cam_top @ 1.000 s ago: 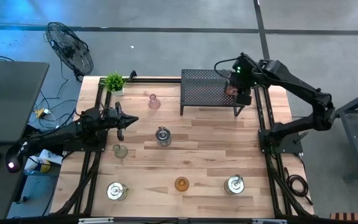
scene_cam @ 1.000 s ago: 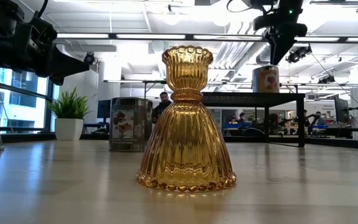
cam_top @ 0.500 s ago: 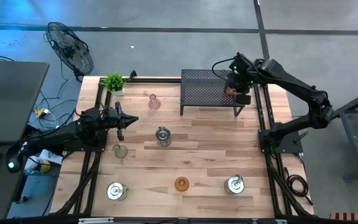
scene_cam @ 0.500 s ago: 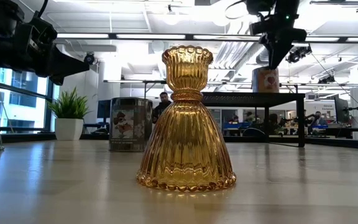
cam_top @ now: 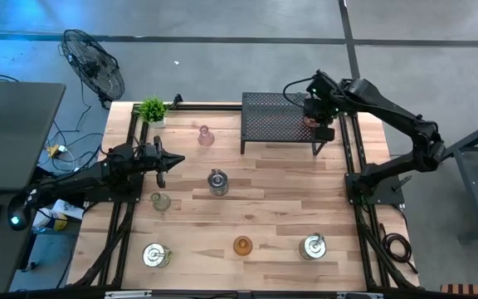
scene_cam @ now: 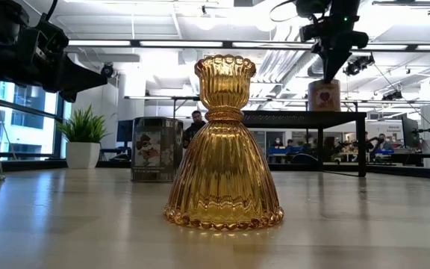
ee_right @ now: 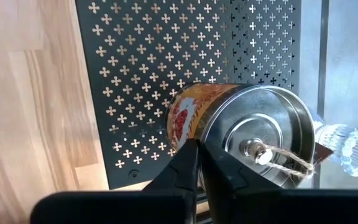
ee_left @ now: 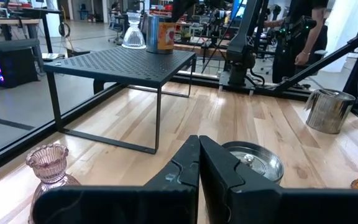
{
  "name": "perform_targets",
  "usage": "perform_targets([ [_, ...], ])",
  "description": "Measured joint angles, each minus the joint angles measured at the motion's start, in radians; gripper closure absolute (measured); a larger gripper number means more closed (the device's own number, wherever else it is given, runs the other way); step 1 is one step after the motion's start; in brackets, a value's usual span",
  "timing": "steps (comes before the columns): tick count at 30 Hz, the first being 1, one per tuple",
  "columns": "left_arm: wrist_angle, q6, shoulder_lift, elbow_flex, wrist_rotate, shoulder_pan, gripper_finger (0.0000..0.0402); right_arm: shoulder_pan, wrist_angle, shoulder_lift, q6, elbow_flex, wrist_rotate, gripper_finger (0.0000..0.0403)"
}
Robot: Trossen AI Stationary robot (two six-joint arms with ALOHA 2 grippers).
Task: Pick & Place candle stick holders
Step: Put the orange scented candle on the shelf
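Right gripper (cam_top: 322, 131), fingers pressed together and grasping nothing, hung just above a metal tin (ee_right: 241, 127) standing on the black rack (cam_top: 276, 123), apparently placed there beside a clear glass holder (ee_right: 348, 146). Left gripper (cam_top: 177, 160) waited clenched, near the table's left edge

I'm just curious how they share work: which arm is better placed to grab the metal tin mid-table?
Left. The left gripper points toward that metal tin from nearby; the right gripper is over the far rack.
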Motion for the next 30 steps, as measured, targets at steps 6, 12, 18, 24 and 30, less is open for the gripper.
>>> perform_targets([
  [6,0.0,0.0,0.0,0.0,0.0,0.0,0.0401,0.0,-0.037,-0.014,-0.011,-0.002,0.012,0.0396],
  [12,0.0,0.0,0.0,0.0,-0.001,0.0,0.0401,0.0,-0.067,-0.027,-0.029,-0.005,0.035,0.0397],
  [18,0.001,-0.007,0.0,0.0,-0.002,0.0,0.0401,-0.003,-0.074,-0.028,-0.066,-0.005,0.05,0.0397],
  [24,0.001,-0.008,0.0,0.0,-0.002,0.0,0.0401,-0.006,-0.074,-0.028,-0.085,-0.005,0.06,0.0394],
  [30,0.001,-0.008,0.0,0.0,-0.001,0.0,0.0401,-0.006,-0.073,-0.028,-0.103,-0.005,0.068,0.0392],
])
